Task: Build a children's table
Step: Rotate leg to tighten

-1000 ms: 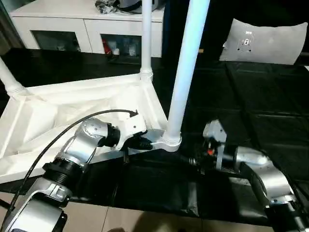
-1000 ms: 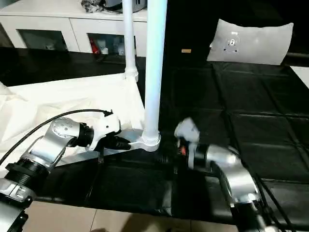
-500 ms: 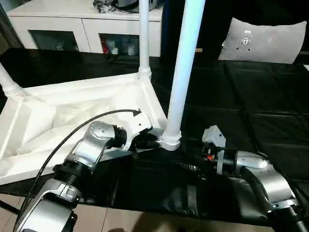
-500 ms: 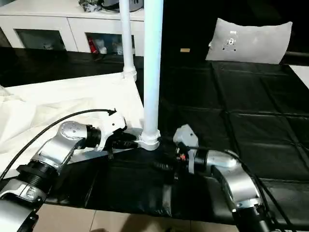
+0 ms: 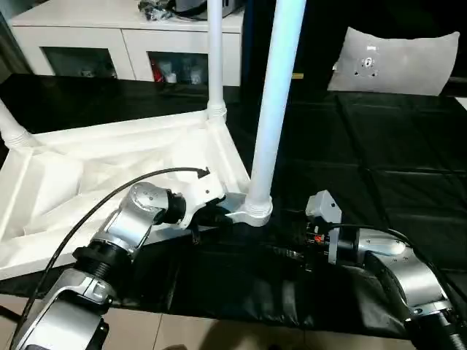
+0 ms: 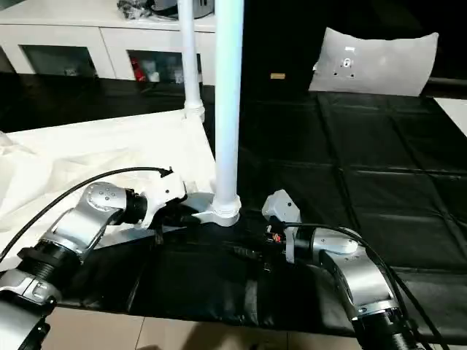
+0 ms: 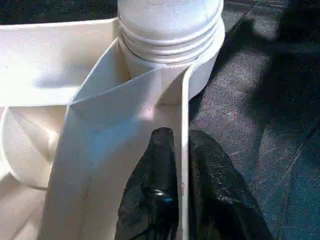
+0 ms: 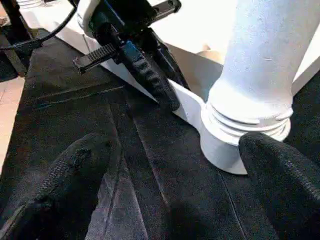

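Note:
The children's table top (image 5: 87,175) lies upside down on the black mat, ribs up. A long white leg (image 5: 273,109) stands in the near corner socket (image 5: 252,211). Another leg (image 5: 215,51) stands in the far corner and a third (image 5: 11,124) at the left. My left gripper (image 5: 215,214) is shut on the top's thin rim just beside the near socket. In the left wrist view its black fingers (image 7: 157,165) sit on either side of that rim wall. My right gripper (image 8: 172,150) is open wide, low over the mat, facing the socket (image 8: 235,135) from the right without touching it.
A white cabinet (image 5: 109,36) with shelves stands behind the mat. A grey cushion (image 5: 394,62) lies at the far right. My left arm's black cable (image 5: 109,197) arcs over the table top. Bare floor shows along the near edge (image 5: 219,332).
The camera has shifted slightly. My left gripper keeps its place on the rim by the socket. My right gripper has eased back a little from the socket, still open.

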### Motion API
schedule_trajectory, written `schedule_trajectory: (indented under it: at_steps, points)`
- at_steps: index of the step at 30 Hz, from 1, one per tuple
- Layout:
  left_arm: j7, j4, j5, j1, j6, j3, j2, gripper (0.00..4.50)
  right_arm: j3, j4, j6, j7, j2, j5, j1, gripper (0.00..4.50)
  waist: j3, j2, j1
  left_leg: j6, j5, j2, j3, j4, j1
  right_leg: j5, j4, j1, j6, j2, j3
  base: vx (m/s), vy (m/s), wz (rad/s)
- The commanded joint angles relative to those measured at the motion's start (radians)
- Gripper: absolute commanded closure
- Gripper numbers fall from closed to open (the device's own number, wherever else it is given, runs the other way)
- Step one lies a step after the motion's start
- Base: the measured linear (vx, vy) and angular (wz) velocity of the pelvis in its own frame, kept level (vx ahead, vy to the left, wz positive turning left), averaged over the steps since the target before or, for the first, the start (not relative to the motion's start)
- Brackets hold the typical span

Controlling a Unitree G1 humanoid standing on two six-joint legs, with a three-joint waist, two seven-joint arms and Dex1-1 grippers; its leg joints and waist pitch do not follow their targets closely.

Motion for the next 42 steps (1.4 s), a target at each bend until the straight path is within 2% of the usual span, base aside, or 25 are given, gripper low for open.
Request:
schedule_trajectory:
  at_steps: [1, 5, 8, 9, 11, 12, 13, 14, 17, 18, 19, 22, 23, 25, 32, 34, 36, 38, 42]
  points:
    - [0.004, 0.01, -0.008, 0.005, -0.014, 0.013, 0.004, 4.34, 0.001, -0.009, -0.012, -0.001, -0.007, 0.0, -0.024, 0.0, -0.054, -0.017, 0.004, 0.075, -0.194, 0.02, -0.001, -0.072, -0.01, -0.503, -0.102, 0.057, -0.065, -0.058, 0.045, 0.0, 0.0, 0.0]
    - [-0.039, -0.006, -0.024, 0.018, -0.047, 0.003, 0.006, 4.45, -0.021, 0.014, -0.027, 0.009, -0.01, 0.015, -0.057, 0.0, -0.057, -0.016, 0.004, 0.079, -0.176, 0.023, -0.002, -0.073, -0.011, -0.463, -0.096, 0.058, -0.08, -0.059, 0.047, 0.0, 0.0, 0.0]
    - [-0.095, -0.023, -0.033, 0.031, -0.101, -0.015, 0.02, 4.45, -0.033, 0.04, -0.04, 0.037, -0.018, 0.028, -0.099, 0.0, -0.062, -0.014, 0.005, 0.088, -0.147, 0.026, -0.001, -0.072, -0.01, -0.377, -0.083, 0.06, -0.117, -0.059, 0.052, 0.0, 0.0, 0.0]
    - [-0.109, -0.027, -0.037, 0.032, -0.112, -0.018, 0.023, 4.45, -0.038, 0.051, -0.042, 0.044, -0.018, 0.033, -0.113, 0.0, -0.063, -0.018, 0.006, 0.092, -0.139, 0.027, 0.0, -0.071, -0.01, -0.361, -0.081, 0.061, -0.124, -0.059, 0.053, 0.0, 0.0, 0.0]
    - [-0.127, -0.032, -0.044, 0.034, -0.124, -0.021, 0.026, 4.45, -0.042, 0.063, -0.047, 0.052, -0.02, 0.037, -0.128, 0.0, -0.064, -0.015, 0.01, 0.096, -0.116, 0.029, 0.001, -0.071, -0.01, -0.322, -0.074, 0.062, -0.146, -0.06, 0.055, 0.0, 0.0, 0.0]
    - [-0.142, -0.037, -0.051, 0.036, -0.124, -0.022, 0.027, 4.45, -0.042, 0.074, -0.049, 0.063, -0.023, 0.039, -0.14, 0.0, -0.064, -0.015, 0.011, 0.097, -0.109, 0.029, 0.002, -0.07, -0.01, -0.308, -0.072, 0.062, -0.151, -0.059, 0.056, 0.0, 0.0, 0.0]
    - [-0.166, -0.041, -0.055, 0.036, -0.136, -0.027, 0.03, 4.45, -0.038, 0.09, -0.057, 0.083, -0.031, 0.038, -0.155, 0.0, -0.066, -0.019, 0.014, 0.103, -0.099, 0.029, 0.004, -0.069, -0.009, -0.277, -0.066, 0.063, -0.171, -0.06, 0.057, 0.0, 0.0, 0.0]
    - [-0.176, -0.043, -0.057, 0.037, -0.137, -0.029, 0.032, 4.45, -0.034, 0.093, -0.057, 0.091, -0.034, 0.037, -0.159, 0.0, -0.065, -0.018, 0.016, 0.104, -0.101, 0.029, 0.005, -0.069, -0.008, -0.276, -0.066, 0.062, -0.175, -0.06, 0.057, 0.0, 0.0, 0.0]
    - [-0.206, -0.04, -0.05, 0.039, -0.165, -0.037, 0.041, 4.45, -0.01, 0.113, -0.066, 0.127, -0.047, 0.031, -0.168, 0.0, -0.063, -0.016, 0.023, 0.102, -0.112, 0.031, 0.006, -0.07, -0.007, -0.291, -0.068, 0.063, -0.171, -0.061, 0.058, 0.0, 0.0, 0.0]
    - [-0.218, -0.04, -0.05, 0.04, -0.171, -0.039, 0.044, 4.45, -0.003, 0.122, -0.067, 0.134, -0.049, 0.027, -0.172, 0.0, -0.062, -0.021, 0.023, 0.099, -0.121, 0.031, 0.007, -0.07, -0.008, -0.306, -0.07, 0.063, -0.164, -0.061, 0.057, 0.0, 0.0, 0.0]
    - [-0.233, -0.043, -0.054, 0.042, -0.181, -0.042, 0.046, 4.45, 0.003, 0.129, -0.068, 0.138, -0.049, 0.022, -0.176, 0.0, -0.061, -0.016, 0.025, 0.095, -0.13, 0.03, 0.007, -0.071, -0.007, -0.33, -0.073, 0.063, -0.159, -0.062, 0.057, 0.0, 0.0, 0.0]
    - [-0.291, -0.063, -0.061, 0.048, -0.188, -0.061, 0.062, 4.45, 0.007, 0.151, -0.057, 0.169, -0.037, 0.036, -0.195, 0.0, -0.061, -0.016, 0.029, 0.088, -0.138, 0.032, 0.008, -0.072, -0.005, -0.353, -0.074, 0.061, -0.152, -0.063, 0.058, 0.0, 0.0, 0.0]
    - [-0.299, -0.064, -0.06, 0.048, -0.191, -0.065, 0.064, 4.5, 0.004, 0.159, -0.054, 0.176, -0.033, 0.041, -0.201, 0.3, -0.061, -0.016, 0.031, 0.087, -0.137, 0.033, 0.007, -0.072, -0.004, -0.351, -0.073, 0.06, -0.152, -0.062, 0.058, 0.0, 0.0, 0.0]
    - [-0.318, -0.067, -0.06, 0.047, -0.196, -0.075, 0.069, 4.5, 0.004, 0.169, -0.046, 0.192, -0.027, 0.05, -0.21, 0.3, -0.06, -0.014, 0.036, 0.086, -0.143, 0.035, 0.009, -0.072, -0.001, -0.35, -0.072, 0.057, -0.155, -0.061, 0.059, 0.0, 0.0, 0.0]
    - [-0.341, -0.058, -0.047, 0.038, -0.212, -0.087, 0.069, 4.5, 0.026, 0.17, 0.012, 0.267, -0.024, 0.091, -0.219, 0.87, -0.06, -0.018, 0.041, 0.086, -0.122, 0.035, 0.008, -0.072, -0.005, -0.315, -0.067, 0.06, -0.163, -0.062, 0.06, 0.0, 0.0, 0.0]
    - [-0.344, -0.051, -0.043, 0.035, -0.218, -0.088, 0.069, 4.5, 0.03, 0.172, 0.032, 0.287, -0.023, 0.1, -0.221, 1.1, -0.061, -0.015, 0.044, 0.085, -0.122, 0.036, 0.008, -0.072, -0.004, -0.315, -0.066, 0.06, -0.166, -0.062, 0.06, 0.0, 0.0, 0.0]
    - [-0.345, -0.049, -0.042, 0.034, -0.22, -0.089, 0.07, 4.5, 0.032, 0.177, 0.041, 0.296, -0.023, 0.1, -0.223, 1.14, -0.06, -0.017, 0.046, 0.082, -0.129, 0.035, 0.008, -0.072, -0.005, -0.331, -0.068, 0.06, -0.161, -0.063, 0.059, 0.0, 0.0, 0.0]
    - [-0.346, -0.048, -0.042, 0.033, -0.222, -0.089, 0.071, 4.5, 0.036, 0.184, 0.048, 0.306, -0.024, 0.098, -0.226, 1.5, -0.06, -0.016, 0.048, 0.077, -0.134, 0.035, 0.008, -0.072, -0.004, -0.348, -0.07, 0.06, -0.154, -0.064, 0.059, 0.0, 0.0, 0.0]
    - [-0.349, -0.049, -0.04, 0.033, -0.222, -0.09, 0.073, 4.5, 0.044, 0.188, 0.074, 0.322, -0.03, 0.102, -0.232, 1.73, -0.062, -0.018, 0.05, 0.072, -0.13, 0.035, 0.008, -0.072, -0.004, -0.35, -0.069, 0.06, -0.152, -0.064, 0.059, 0.0, 0.0, 0.0]
